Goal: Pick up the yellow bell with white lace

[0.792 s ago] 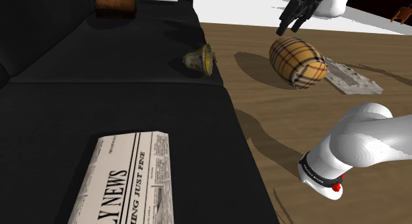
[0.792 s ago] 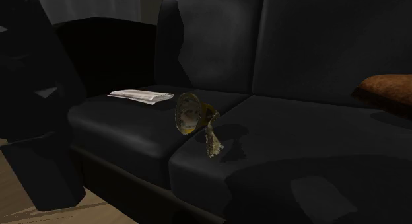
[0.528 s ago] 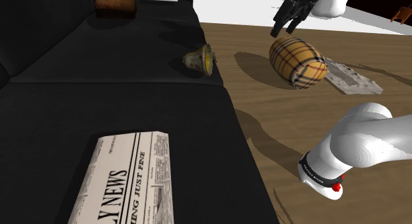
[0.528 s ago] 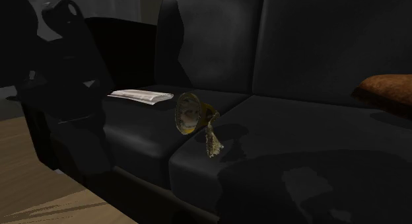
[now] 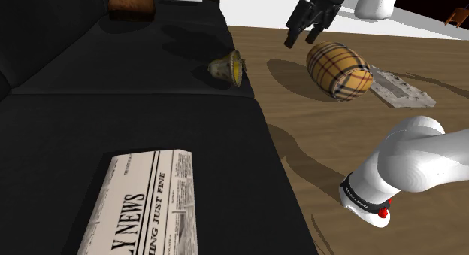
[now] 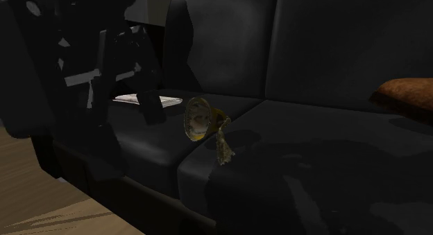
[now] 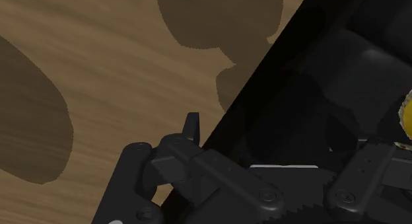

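I'm reaching my white arm [image 5: 409, 167] up from the shoulder view's lower right & arching it over the wood floor [image 5: 331, 129]; its upper link is showing again at that view's top right. My black pincer [image 5: 301, 37] is hanging from it, slanting down toward the shoulder view's left. Its fingers are standing apart, released, w/ nothing btwn them. It's hovering off the floor, just in front of the black sofa [image 5: 113, 103].

The yellow bell [image 5: 228, 68] is lying on its side at the seat's front edge, near the seam btwn two seat cushions. Its open mouth is facing the floor side & its pale lace [image 6: 223, 150] is trailing down over the edge. Pincer & bell are apart: the bell is sitting lower, to the shoulder view's left of the pincer. In the wrist view a yellow sliver of it is showing beyond one finger.

A plaid barrel-shaped cushion [image 5: 338, 71] is lying on the floor, to the shoulder view's right of the pincer. A folded newspaper [image 5: 146, 204] is resting on the near seat cushion.
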You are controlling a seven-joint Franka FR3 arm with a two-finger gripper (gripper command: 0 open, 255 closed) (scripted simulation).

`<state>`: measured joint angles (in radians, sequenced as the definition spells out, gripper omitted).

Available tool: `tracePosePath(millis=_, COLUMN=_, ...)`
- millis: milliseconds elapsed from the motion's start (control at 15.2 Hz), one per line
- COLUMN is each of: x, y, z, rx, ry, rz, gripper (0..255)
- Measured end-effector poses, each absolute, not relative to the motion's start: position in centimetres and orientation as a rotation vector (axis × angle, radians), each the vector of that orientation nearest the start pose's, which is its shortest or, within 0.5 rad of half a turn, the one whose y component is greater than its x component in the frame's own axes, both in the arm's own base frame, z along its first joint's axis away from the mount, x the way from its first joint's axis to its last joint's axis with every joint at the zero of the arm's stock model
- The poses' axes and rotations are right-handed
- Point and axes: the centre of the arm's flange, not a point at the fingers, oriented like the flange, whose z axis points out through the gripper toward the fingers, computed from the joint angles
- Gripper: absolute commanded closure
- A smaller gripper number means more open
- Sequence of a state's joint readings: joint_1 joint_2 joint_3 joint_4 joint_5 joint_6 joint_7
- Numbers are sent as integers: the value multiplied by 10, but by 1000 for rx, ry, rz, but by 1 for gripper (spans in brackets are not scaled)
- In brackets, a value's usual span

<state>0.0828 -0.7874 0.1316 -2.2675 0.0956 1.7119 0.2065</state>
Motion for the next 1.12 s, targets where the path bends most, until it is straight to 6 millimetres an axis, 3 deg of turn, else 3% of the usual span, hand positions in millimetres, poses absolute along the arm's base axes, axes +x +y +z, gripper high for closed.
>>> tracePosePath(millis=858, x=320, y=259, z=651, rx=-3018, ry=43, rz=-364, gripper=0)
tracePosePath(millis=990, x=322, y=281, z=648, rx=-3010, ry=45, rz=-366, gripper=0)
tracePosePath(millis=1122, x=322, y=289, z=641, rx=-3007, ry=46, rz=-366, gripper=0)
